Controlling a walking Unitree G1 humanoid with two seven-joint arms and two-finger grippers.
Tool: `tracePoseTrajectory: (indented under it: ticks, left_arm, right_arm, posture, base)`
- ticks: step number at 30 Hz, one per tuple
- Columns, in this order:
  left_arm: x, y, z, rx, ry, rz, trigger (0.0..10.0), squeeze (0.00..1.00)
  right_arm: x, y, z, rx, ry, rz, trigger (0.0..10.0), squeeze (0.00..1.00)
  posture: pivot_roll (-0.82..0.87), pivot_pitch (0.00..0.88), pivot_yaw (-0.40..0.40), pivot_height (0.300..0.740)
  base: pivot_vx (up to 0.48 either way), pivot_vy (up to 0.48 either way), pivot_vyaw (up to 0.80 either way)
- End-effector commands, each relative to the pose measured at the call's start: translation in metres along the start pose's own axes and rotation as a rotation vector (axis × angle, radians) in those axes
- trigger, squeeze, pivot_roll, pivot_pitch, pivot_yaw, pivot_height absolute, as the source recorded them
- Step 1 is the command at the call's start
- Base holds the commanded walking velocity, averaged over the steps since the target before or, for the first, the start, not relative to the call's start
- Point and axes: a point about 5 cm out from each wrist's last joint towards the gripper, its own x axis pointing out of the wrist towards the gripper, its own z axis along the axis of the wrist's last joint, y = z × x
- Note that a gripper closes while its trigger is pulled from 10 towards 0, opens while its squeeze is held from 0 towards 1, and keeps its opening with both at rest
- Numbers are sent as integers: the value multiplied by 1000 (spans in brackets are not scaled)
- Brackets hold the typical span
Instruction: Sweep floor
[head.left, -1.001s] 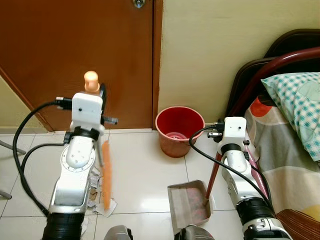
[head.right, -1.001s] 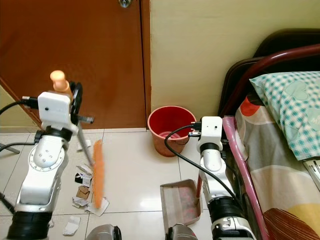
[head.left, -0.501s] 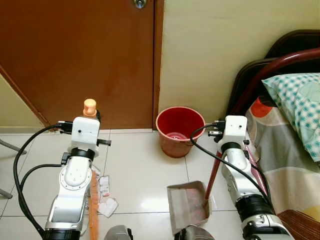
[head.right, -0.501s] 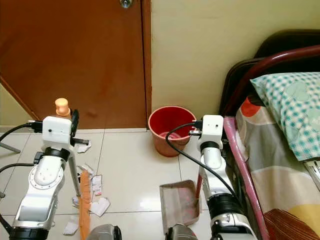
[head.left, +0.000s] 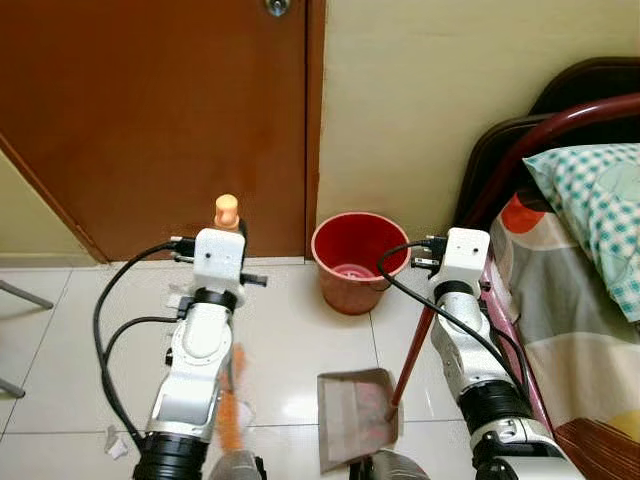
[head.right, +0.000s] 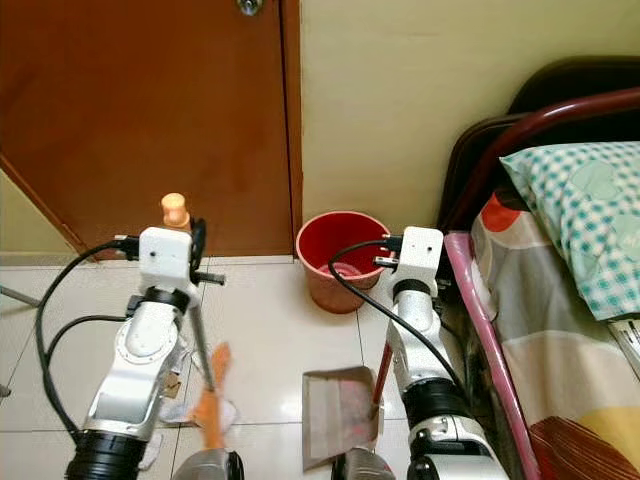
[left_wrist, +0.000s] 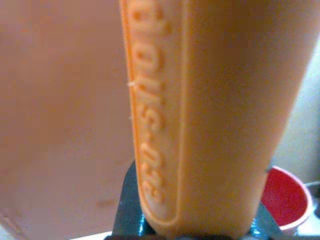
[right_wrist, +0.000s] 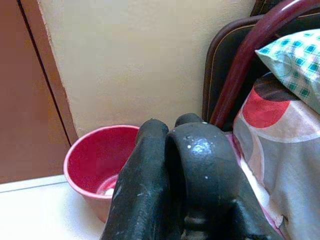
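**Broom and dustpan, both in your grippers**

Broom: orange, bristle head blurred, low on the tiled floor beside torn paper scraps. Your left gripper is clamped round its orange handle (raised lettering fills the left wrist view).

Dustpan: grey, resting on the tiles just right of the bristles. Your right gripper grips its red handle, fingers closed.

Red bucket: against the wall, beside the brown door. Bed: on your right.

The left arm holds an orange broom beside the dustpan, red bucket behind.
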Motion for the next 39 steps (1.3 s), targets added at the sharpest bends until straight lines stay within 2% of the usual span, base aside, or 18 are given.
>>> tracePoseTrajectory:
  ticks: [1,5,10,11,12,14,16,18,23,27,30,35,39]
  left_arm:
    - [6,-4,9,-32,-42,1,10000,0]
    - [10,-8,12,-65,-49,2,10000,0]
    - [16,-6,19,-172,-68,41,10000,0]
    - [18,-3,20,-213,-59,62,10000,0]
    - [18,-3,20,-213,-59,62,10000,0]
    - [21,7,23,-277,-54,107,10000,0]
    - [23,12,24,-289,-59,125,10000,0]
    - [23,13,25,-290,-61,129,10000,0]
    - [26,32,35,-256,-103,167,10000,0]
    - [26,53,49,-218,-146,202,10000,0]
    - [23,66,57,-157,-177,211,10000,0]
    - [11,80,38,-109,-120,235,10000,0]
    - [2,82,24,-71,-79,237,10000,0]
  right_arm:
    - [4,3,9,9,-34,-6,10000,0]
    - [5,7,10,9,-37,-5,10000,0]
    - [6,11,12,5,-41,-3,10000,0]
    - [7,11,12,4,-40,-2,10000,0]
    - [7,11,12,4,-40,-2,10000,0]
    - [7,12,11,0,-41,-2,10000,0]
    - [8,12,11,-3,-41,-1,10000,0]
    - [8,12,11,-4,-41,-1,10000,0]
    - [9,12,10,-11,-41,-1,10000,0]
    - [10,11,10,-19,-42,2,10000,0]
    - [9,11,9,-22,-39,3,10000,0]
    - [9,11,7,-24,-33,4,10000,0]
    - [9,12,7,-26,-35,5,10000,0]
  posture:
    - [21,96,-9,740]
    - [20,96,-8,740]
    - [20,96,-8,740]
    - [23,94,-5,740]
    - [23,94,-5,740]
    - [23,94,-5,740]
    - [26,92,-7,740]
    - [26,92,-7,740]
    - [29,91,-11,740]
    - [33,90,-15,740]
    - [40,89,-16,740]
    - [40,89,-16,740]
    - [40,87,-16,740]
  base:
    - [0,0,0]
    - [0,0,0]
    - [0,0,0]
    - [0,0,0]
    - [0,0,0]
    - [0,0,0]
    - [0,0,0]
    - [0,0,0]
    - [0,0,0]
    - [0,0,0]
    - [0,0,0]
    - [0,0,0]
    - [0,0,0]
